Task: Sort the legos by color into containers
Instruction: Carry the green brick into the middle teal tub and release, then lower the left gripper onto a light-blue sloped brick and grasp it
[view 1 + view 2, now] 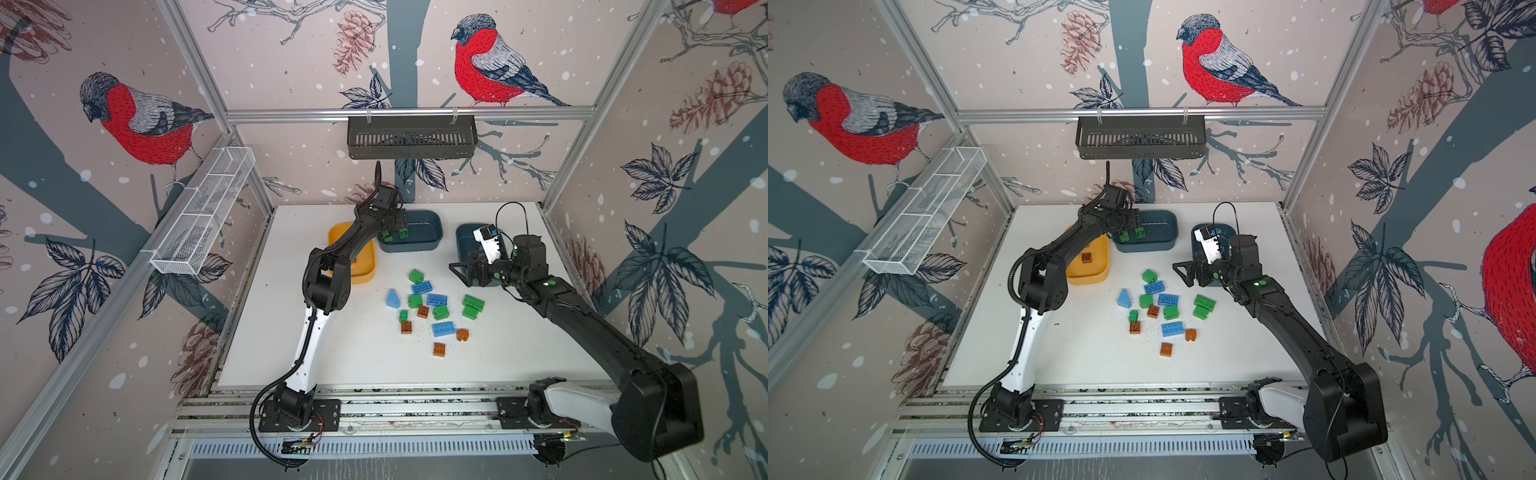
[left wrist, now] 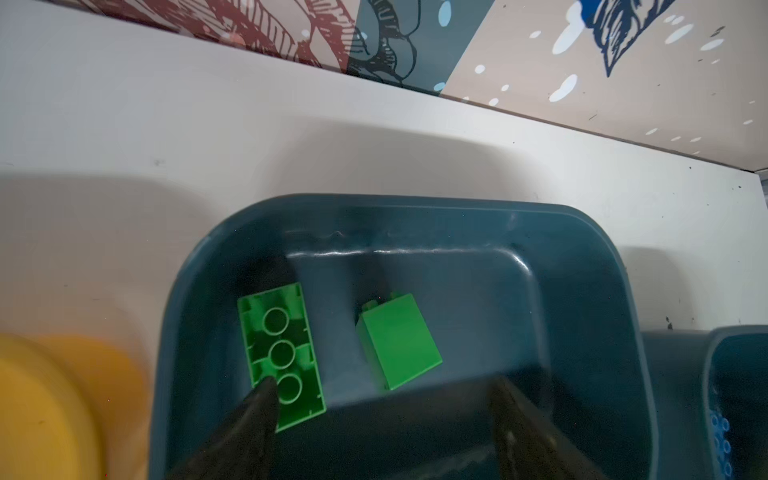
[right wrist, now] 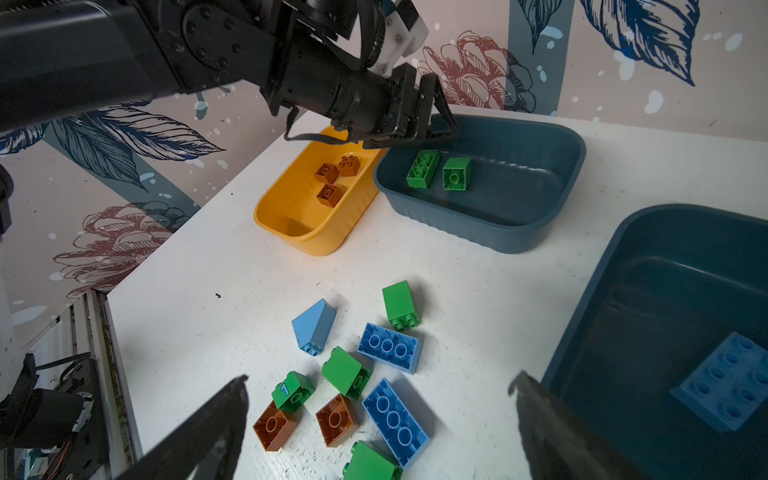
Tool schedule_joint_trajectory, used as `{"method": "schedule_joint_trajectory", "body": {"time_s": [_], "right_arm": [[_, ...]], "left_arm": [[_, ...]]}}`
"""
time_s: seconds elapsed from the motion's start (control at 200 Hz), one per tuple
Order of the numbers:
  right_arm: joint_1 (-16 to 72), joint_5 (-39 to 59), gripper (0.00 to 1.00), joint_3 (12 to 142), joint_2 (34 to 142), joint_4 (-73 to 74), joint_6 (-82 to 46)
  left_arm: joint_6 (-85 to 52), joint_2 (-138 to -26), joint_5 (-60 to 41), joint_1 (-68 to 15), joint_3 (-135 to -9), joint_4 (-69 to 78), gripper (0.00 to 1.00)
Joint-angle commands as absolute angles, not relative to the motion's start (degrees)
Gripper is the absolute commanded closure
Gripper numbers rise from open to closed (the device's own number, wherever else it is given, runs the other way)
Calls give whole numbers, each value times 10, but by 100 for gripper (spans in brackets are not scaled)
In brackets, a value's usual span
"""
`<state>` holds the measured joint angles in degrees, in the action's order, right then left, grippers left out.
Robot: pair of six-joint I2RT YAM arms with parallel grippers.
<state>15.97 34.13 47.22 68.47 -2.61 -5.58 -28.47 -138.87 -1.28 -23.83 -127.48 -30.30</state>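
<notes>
My left gripper (image 2: 382,386) hangs open over the middle dark teal tub (image 1: 428,245), with nothing between its fingers. Two green legos (image 2: 286,353) (image 2: 401,340) lie loose inside that tub. The yellow tub (image 3: 291,220) holds three brown legos (image 3: 332,178). My right gripper (image 3: 380,378) is open above the table, beside the right teal tub (image 3: 648,257), which holds a light blue plate (image 3: 727,386). A pile of green, blue and brown legos (image 1: 432,307) lies scattered on the white table in both top views.
A white wire mesh tray (image 1: 203,220) hangs on the left wall. A dark slotted basket (image 1: 411,137) hangs on the back rail. The left arm (image 1: 324,282) crosses over the yellow tub. The three tubs stand close together along the back.
</notes>
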Motion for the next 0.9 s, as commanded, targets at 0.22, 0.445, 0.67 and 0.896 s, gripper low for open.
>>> {"method": "schedule_joint_trajectory", "body": {"time_s": [0.22, 0.445, 0.67, 0.896], "right_arm": [[161, 358, 1, 467, 670, -32, -49], [163, 359, 1, 451, 653, -41, -49], [167, 360, 1, 427, 637, -38, -60], [173, 360, 1, 417, 631, -41, -60]], "left_arm": [[-247, -1212, 12, -279, -1117, -395, 21], [-252, -1083, 30, -336, -941, -401, 21], [-314, -1011, 33, -375, -797, -371, 20], [-249, -1027, 48, -397, -761, -368, 20]]}}
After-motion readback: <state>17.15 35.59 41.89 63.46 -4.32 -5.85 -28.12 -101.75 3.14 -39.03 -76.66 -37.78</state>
